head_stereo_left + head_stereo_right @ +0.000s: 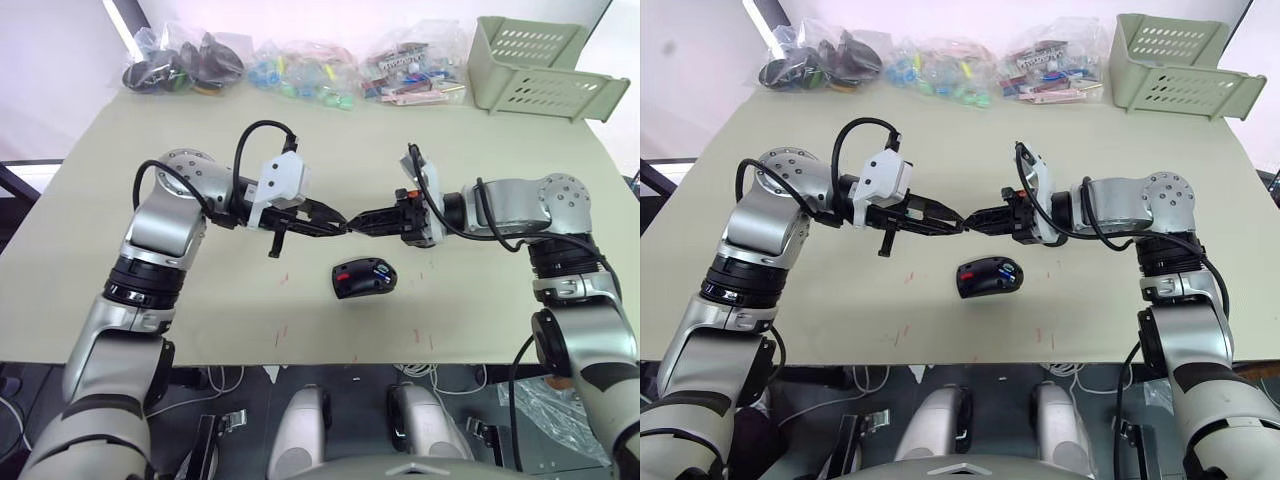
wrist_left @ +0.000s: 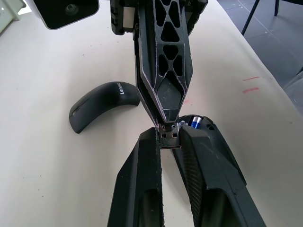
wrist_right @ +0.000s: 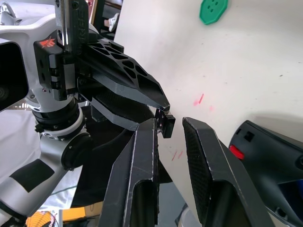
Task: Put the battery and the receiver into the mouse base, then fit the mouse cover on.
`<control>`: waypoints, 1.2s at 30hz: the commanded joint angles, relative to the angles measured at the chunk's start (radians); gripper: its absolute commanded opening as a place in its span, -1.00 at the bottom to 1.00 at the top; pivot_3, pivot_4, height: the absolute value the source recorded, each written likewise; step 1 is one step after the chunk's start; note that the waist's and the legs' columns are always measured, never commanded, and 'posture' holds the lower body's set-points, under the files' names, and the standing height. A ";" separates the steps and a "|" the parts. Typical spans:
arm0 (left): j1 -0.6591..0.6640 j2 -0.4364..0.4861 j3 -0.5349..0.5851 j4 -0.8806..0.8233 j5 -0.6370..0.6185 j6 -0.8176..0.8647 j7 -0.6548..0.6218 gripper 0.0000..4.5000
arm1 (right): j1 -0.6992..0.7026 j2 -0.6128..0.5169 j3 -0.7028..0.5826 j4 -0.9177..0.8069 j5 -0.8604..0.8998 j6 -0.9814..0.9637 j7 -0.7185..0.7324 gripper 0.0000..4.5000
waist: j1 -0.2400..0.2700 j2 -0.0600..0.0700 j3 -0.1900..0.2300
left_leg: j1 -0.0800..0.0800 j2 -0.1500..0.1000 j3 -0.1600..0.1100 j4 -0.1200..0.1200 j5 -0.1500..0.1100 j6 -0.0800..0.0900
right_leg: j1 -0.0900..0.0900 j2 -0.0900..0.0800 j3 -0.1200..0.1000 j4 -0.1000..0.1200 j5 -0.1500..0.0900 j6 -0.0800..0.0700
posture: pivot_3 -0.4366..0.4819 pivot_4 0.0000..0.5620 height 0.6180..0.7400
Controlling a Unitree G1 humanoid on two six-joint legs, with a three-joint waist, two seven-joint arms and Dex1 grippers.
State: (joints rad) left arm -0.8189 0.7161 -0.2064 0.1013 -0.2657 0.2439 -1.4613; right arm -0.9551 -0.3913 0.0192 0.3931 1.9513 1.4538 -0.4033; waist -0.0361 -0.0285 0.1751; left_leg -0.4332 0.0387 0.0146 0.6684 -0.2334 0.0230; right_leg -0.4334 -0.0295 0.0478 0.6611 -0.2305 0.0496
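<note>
At frame centre, above the mouse base (image 1: 364, 277), I had the receiver (image 2: 169, 137) mid-handover: left gripper (image 2: 166, 138) fingers pinching it, right gripper (image 3: 166, 124) fingers spread, needing to close before seating.

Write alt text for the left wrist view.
Two grippers meet tip to tip above a pale table, with the receiver pinched between the left gripper's fingers and touching the right gripper's tip. The mouse cover lies on the table beyond, and the battery peeks out just past the fingers.
</note>
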 commanded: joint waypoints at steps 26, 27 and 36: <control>-0.017 -0.010 0.007 -0.002 0.014 0.003 0.011 -0.85 | 0.031 0.035 -0.064 -0.058 0.021 -0.016 -0.034 -0.60 | -0.005 0.000 0.000 | 0.000 0.000 0.000 0.000 0.000 0.000 | 0.000 0.000 0.000 0.000 0.000 0.000 | -0.05 -0.47 1.00; -0.017 -0.010 0.008 -0.003 0.014 0.004 0.011 -0.85 | 0.031 0.036 -0.064 -0.058 0.021 -0.016 -0.034 -0.60 | -0.005 0.000 0.000 | 0.000 0.000 0.000 0.000 0.000 0.000 | 0.000 0.000 0.000 0.000 0.000 0.000 | -0.05 -0.47 1.00; -0.016 -0.014 0.011 0.005 0.022 -0.003 0.011 -0.85 | 0.035 0.038 -0.066 -0.061 0.021 -0.020 -0.039 -0.97 | -0.005 0.000 0.000 | 0.000 0.000 0.000 0.000 0.000 0.000 | 0.000 0.000 0.000 0.000 0.000 0.000 | -0.05 -0.47 1.00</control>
State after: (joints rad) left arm -0.8192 0.7012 -0.2065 0.1092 -0.2397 0.2497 -1.4552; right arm -0.9180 -0.3542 -0.0178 0.3707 1.9511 1.4351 -0.4454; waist -0.0410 -0.0285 0.1751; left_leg -0.4331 0.0387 0.0144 0.6684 -0.2334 0.0231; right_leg -0.4334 -0.0294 0.0478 0.6614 -0.2305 0.0496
